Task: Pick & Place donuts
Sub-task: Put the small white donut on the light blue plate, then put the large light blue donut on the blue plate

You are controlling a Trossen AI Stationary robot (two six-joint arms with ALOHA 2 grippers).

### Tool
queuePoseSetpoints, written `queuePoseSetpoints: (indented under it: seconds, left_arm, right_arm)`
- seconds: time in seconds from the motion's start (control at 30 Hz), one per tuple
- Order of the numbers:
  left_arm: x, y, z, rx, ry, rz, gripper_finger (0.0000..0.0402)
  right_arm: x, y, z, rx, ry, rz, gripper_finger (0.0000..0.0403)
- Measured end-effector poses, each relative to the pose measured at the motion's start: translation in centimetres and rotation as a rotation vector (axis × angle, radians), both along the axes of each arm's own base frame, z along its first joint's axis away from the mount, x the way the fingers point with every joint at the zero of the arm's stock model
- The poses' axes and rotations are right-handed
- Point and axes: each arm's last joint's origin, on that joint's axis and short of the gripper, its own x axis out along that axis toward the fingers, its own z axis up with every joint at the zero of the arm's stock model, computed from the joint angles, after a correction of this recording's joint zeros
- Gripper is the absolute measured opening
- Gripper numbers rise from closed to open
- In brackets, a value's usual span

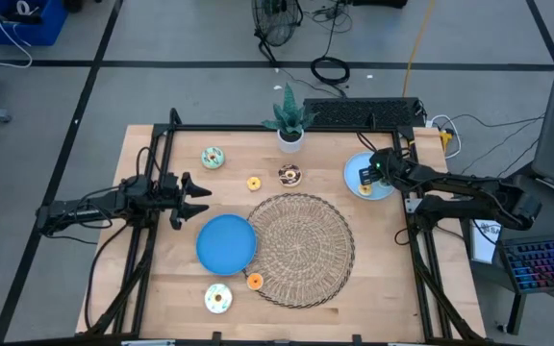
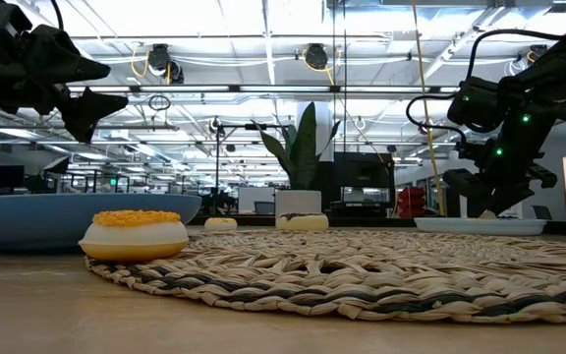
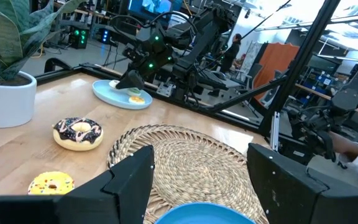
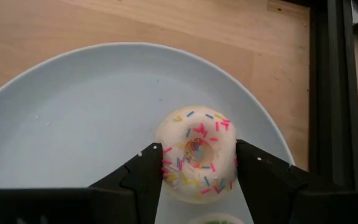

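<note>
My right gripper (image 1: pixel 367 175) reaches over a pale blue plate (image 4: pixel 73 118) at the table's far right, shut on a white sprinkled donut (image 4: pixel 196 152). A second, green-topped donut (image 4: pixel 213 219) lies on that plate. My left gripper (image 1: pixel 198 197) waits open at the table's left, above the tabletop. Loose on the table are a mint donut (image 1: pixel 213 157), a yellow one (image 1: pixel 254 183), a brown one (image 1: pixel 289 174), an orange one (image 1: pixel 255 281) and a white one (image 1: pixel 218 298). My right gripper pinches the white donut by two opposite sides of its outer rim (image 4: pixel 166 171) between its two fingers. The fingers slant down from the table's right. The donut lies flat, icing up, low over the plate; I cannot tell whether it rests on it.
A round wicker mat (image 1: pixel 299 248) fills the table's middle, with a darker blue plate (image 1: pixel 226 243) at its left edge. A potted plant (image 1: pixel 289 123) stands at the far edge. Black frame rails (image 1: pixel 421 259) run along both sides.
</note>
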Motion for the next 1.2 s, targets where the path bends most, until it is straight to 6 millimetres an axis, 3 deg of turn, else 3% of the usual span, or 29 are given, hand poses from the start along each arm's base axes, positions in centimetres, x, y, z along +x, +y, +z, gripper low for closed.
queuePoseSetpoints:
  seconds: [0.4,0.83,1.2]
  left_arm:
    - [0.00,0.00,0.00,0.000,0.000,0.000,0.0255]
    - [0.00,0.00,0.00,0.000,0.000,0.000,0.0255]
    - [0.00,0.00,0.00,0.000,0.000,0.000,0.0255]
  right_arm:
    - [-0.02,0.02,-0.02,0.002,0.005,0.004,0.0184]
    - [-0.18,-0.02,0.00,-0.023,0.037,-0.023,0.0246]
    - [-0.17,-0.01,0.01,-0.025,0.043,-0.014,0.0233]
